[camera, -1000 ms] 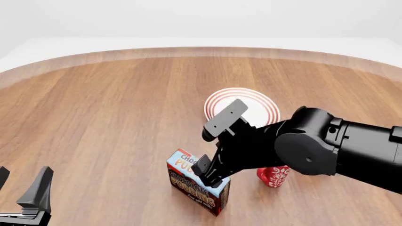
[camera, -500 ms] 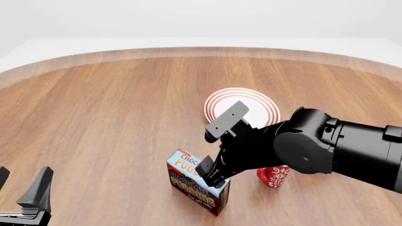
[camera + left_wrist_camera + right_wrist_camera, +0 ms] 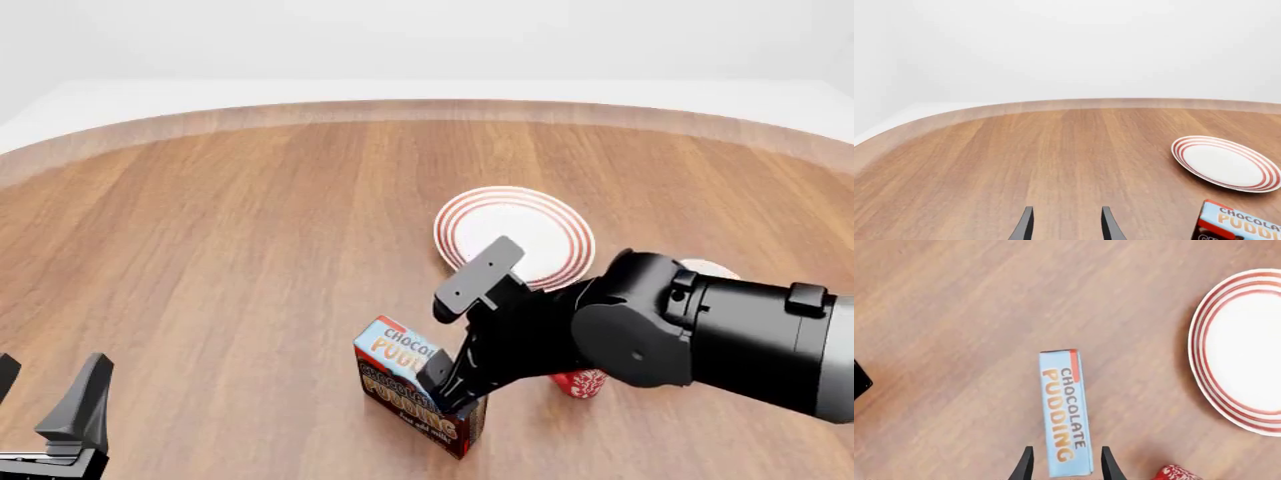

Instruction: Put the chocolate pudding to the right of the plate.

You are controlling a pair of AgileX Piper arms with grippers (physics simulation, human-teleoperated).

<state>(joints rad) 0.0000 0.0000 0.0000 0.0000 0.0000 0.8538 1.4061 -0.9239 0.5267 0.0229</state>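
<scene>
My right gripper (image 3: pixel 1063 467) hangs straight over the near end of the light blue chocolate pudding carton (image 3: pixel 1066 412), fingers spread just wider than it and straddling its narrow width, its long axis running away from me. Beyond, well apart, sits the red-ringed white plate (image 3: pixel 1244 355). My left gripper (image 3: pixel 1065 225) idles open, farther off.

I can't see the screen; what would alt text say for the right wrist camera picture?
Looking straight down on a wooden table, the open right gripper straddles the near end of a light blue chocolate pudding carton, one finger on each side. A white plate with red rings lies beside it, and a scrap of a red mug shows at the edge.
</scene>
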